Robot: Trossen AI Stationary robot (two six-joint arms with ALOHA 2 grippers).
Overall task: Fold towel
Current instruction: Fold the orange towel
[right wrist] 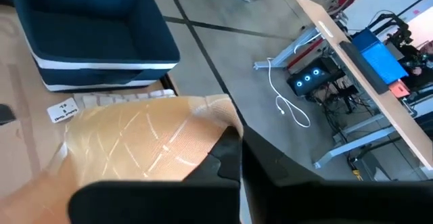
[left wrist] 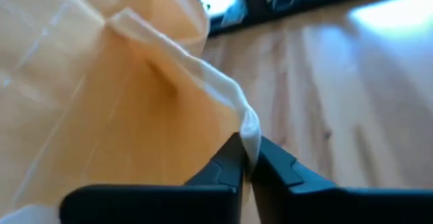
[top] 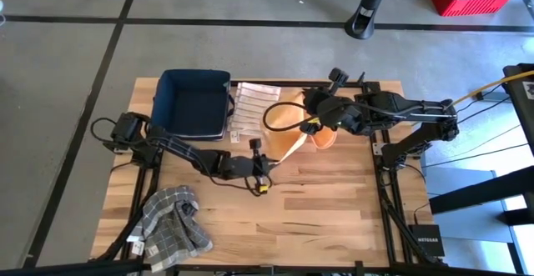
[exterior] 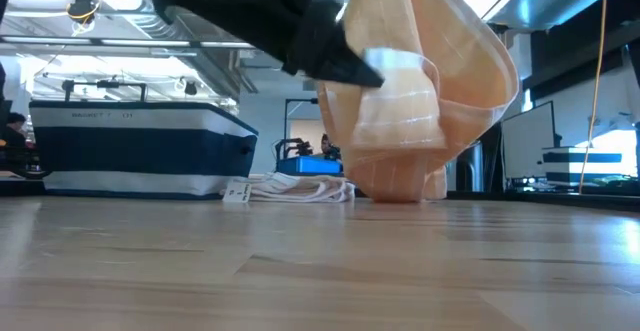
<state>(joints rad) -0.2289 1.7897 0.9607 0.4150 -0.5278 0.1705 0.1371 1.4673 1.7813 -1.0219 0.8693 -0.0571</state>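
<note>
High view | navy bin [top: 193,102] holds nothing | orange towel [top: 288,117] beside it

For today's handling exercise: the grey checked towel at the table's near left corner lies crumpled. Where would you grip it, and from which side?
Grip the grey checked towel at an outer edge, coming straight down from above. It lies bunched on the table, so no corner shows clearly; a raised fold near the rim probably gives the fingers something to pinch. Both grippers are busy holding the orange towel.

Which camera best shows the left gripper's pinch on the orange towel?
The left wrist view: the left gripper is shut on the orange towel at its pale hem. The high view shows that gripper small at the towel's corner; the low view shows the gripper's fingers at the hanging cloth.
</note>
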